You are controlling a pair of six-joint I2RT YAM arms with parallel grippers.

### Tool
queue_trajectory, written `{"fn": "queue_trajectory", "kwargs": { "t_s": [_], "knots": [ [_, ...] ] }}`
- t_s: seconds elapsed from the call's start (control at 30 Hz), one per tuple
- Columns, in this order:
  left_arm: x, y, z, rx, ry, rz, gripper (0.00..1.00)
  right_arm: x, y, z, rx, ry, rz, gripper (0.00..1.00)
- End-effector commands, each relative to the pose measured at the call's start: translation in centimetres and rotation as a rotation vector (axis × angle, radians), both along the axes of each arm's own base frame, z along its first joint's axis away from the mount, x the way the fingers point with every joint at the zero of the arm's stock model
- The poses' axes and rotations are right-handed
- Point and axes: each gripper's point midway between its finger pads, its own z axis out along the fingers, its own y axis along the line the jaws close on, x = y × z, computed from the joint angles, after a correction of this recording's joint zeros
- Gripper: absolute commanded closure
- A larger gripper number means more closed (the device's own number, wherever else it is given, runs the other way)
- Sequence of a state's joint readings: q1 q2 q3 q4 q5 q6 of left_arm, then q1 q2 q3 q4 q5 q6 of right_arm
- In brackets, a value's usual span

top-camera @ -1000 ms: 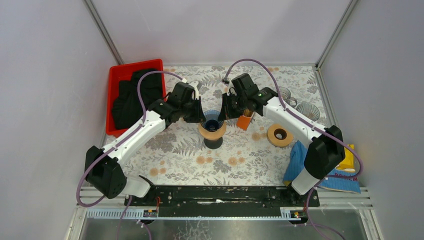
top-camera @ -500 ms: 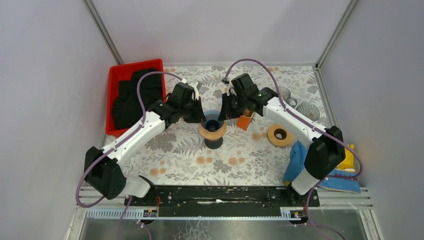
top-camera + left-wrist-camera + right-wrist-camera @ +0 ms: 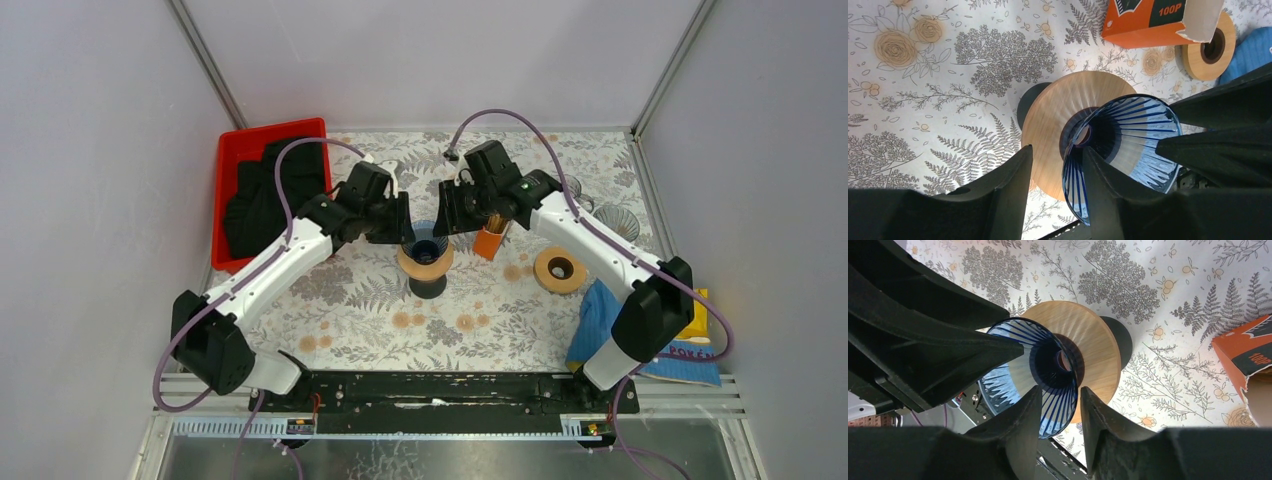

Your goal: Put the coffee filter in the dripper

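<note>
Two grippers on one dripper, basically. The left gripper has its fingers apart, and the rim of the blue ribbed dripper sits in the gap between them without being pinched. Same deal on the other side: the right gripper is spread too, with the opposite edge of the rim passing between its fingers.

From the left wrist cam, the cone opens just to the right of the fingertips. There's a pale lining behind the blue ribs that looks like the coffee filter lying inside the cone, though I honestly can't say for sure.

The dripper rests on a wooden ring over a black stand, right under both sets of fingertips. Beyond the left gripper's tips there's an orange box, and a second wooden ring lies just beside that box on the floral table.
</note>
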State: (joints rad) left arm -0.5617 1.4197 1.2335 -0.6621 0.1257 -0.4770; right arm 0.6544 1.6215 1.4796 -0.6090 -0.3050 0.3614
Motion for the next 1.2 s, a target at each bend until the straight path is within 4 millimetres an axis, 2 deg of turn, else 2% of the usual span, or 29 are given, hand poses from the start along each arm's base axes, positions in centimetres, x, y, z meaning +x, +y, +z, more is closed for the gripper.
{"fn": "queue_trajectory", "kwargs": {
  "t_s": [0.0, 0.17, 0.33, 0.47, 0.6, 0.7, 0.9, 1.07, 1.17],
  "knots": [
    [0.7, 0.6, 3.5, -0.023, -0.087, 0.027, 0.48, -0.2, 0.5, 5.3, 0.087, -0.124, 0.033, 0.56],
    [0.7, 1.3, 5.8, -0.07, -0.153, 0.035, 0.42, 0.8, -1.5, 6.6, 0.042, -0.217, -0.047, 0.45],
    [1.0, 3.9, 7.2, -0.077, -0.221, 0.093, 0.37, 1.9, -4.5, 7.2, -0.019, -0.293, -0.155, 0.39],
    [1.2, 6.5, 8.0, -0.029, -0.292, 0.148, 0.3, 3.5, -8.1, 6.2, -0.1, -0.333, -0.279, 0.31],
    [1.0, 8.7, 8.7, 0.026, -0.37, 0.191, 0.25, 5.2, -11.8, 4.4, -0.107, -0.314, -0.399, 0.26],
    [0.8, 10.1, 8.5, 0.065, -0.415, 0.219, 0.17, 6.2, -13.5, 2.8, -0.108, -0.293, -0.459, 0.24],
    [0.4, 12.1, 8.1, 0.093, -0.48, 0.273, 0.09, 8.2, -14.9, -0.4, -0.134, -0.26, -0.524, 0.24],
    [0.4, 13.2, 6.7, 0.13, -0.473, 0.295, 0.08, 9.8, -15.5, -3.3, -0.175, -0.214, -0.547, 0.24],
    [0.5, 13.5, 5.9, 0.135, -0.45, 0.296, 0.08, 10.4, -15.5, -4.7, -0.197, -0.188, -0.544, 0.29]
  ]
}}
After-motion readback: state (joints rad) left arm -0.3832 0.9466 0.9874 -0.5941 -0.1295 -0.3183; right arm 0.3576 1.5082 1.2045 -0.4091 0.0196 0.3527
